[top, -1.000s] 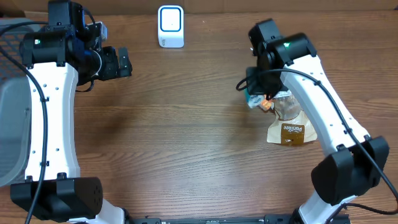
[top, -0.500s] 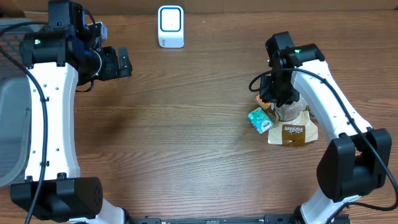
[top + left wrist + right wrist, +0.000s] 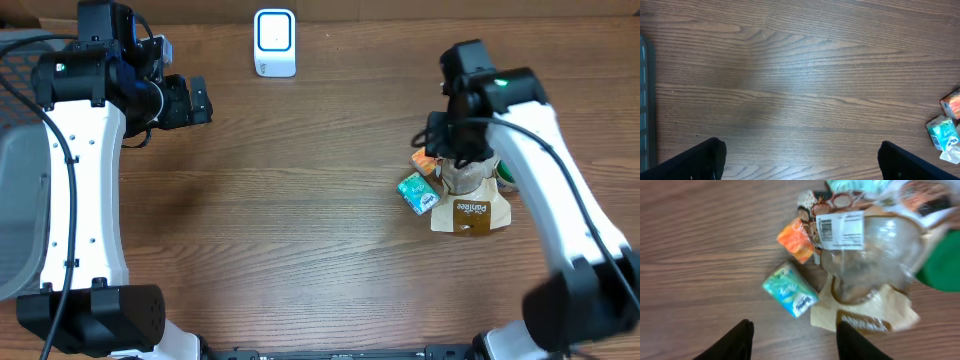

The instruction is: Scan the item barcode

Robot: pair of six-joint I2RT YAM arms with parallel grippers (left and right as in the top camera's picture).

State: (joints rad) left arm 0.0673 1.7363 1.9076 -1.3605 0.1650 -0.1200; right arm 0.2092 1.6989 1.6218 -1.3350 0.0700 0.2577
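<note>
**Right arm.** The right gripper (image 3: 795, 330) hangs over a crowded heap at the right of the table (image 3: 300, 220). Its 2 fingers (image 3: 737, 342) stand apart with nothing between them.

**Item.** Which piece is to be scanned cannot be told for certain. I judge it to be the teal packet (image 3: 789, 296), which lies flat on the wood directly under those fingers. It sits just beside the orange packet (image 3: 797, 240) and against the edge of the brown bag (image 3: 865, 317). No barcode shows on its upper face.

**Left arm.** The left gripper (image 3: 800, 150) is spread wide and empty, well apart from the heap.

**Scanner.** The white scanner (image 3: 274, 42) stands at the far edge, well apart from every item.

**Risks.**
1. Fingers closing here could catch the brown bag or the clear bag (image 3: 875, 265) along with the packet, because the pieces touch.
2. A flat, slack packet may slip from a shallow pinch.
3. The code may end up facing away from the scanner, since its side is unknown.
</note>
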